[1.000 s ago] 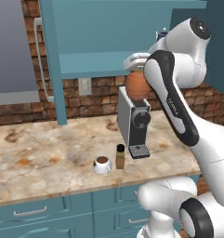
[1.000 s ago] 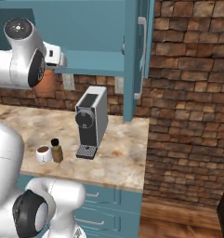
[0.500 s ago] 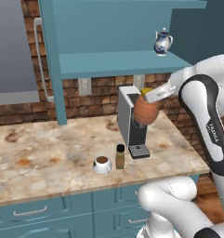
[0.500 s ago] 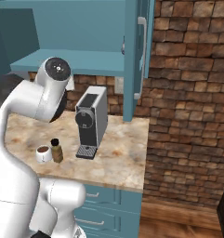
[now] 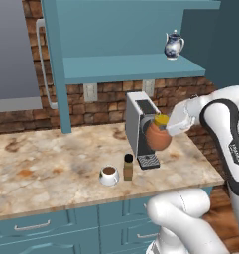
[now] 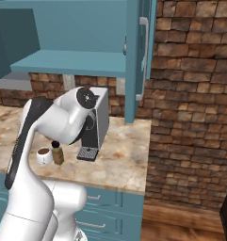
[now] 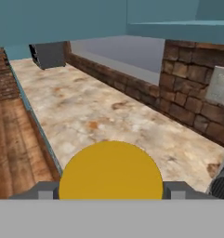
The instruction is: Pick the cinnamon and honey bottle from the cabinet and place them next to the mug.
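Your gripper (image 7: pixel 111 189) grips the honey bottle (image 5: pixel 158 137) at both sides, held in the air before the coffee machine (image 5: pixel 141 121). Below, the cinnamon (image 5: pixel 128 167) stands just beside the mug (image 5: pixel 109 175) — behind, the cabinet (image 5: pixel 131 67).

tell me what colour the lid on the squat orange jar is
Yellow lid, clearest in the hand view.
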You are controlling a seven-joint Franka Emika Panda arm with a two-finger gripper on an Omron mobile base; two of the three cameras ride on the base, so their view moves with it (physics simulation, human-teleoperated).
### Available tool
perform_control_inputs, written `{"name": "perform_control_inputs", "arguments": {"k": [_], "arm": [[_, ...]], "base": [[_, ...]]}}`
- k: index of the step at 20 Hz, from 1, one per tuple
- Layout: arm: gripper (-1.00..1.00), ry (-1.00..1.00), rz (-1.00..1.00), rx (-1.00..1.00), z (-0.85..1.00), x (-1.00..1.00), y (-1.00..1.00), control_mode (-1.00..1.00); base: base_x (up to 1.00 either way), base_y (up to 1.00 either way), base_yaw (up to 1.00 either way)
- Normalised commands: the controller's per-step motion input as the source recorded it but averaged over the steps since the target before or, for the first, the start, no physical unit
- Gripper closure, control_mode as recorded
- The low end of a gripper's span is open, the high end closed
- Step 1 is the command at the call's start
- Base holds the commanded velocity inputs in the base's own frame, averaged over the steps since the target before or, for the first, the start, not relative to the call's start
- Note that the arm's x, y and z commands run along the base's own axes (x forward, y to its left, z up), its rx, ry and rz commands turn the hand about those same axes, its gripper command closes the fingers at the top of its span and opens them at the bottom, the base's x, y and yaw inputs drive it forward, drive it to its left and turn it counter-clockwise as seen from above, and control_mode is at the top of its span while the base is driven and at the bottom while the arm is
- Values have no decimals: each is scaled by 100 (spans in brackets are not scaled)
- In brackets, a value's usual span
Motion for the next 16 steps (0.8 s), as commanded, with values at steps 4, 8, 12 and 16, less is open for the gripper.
{"name": "perform_control_inputs", "arguments": {"k": [4, 8, 12, 16], "arm": [[100, 0, 7, -3, -59, 0, -8, -100], [100, 7, 6, -2, -48, 2, -10, -100], [100, 8, 10, -1, -28, 9, -17, -100], [100, 0, 13, 0, -17, 9, -16, -100]], "base": [[0, 0, 0], [0, 0, 0], [0, 0, 0], [0, 0, 0]]}}
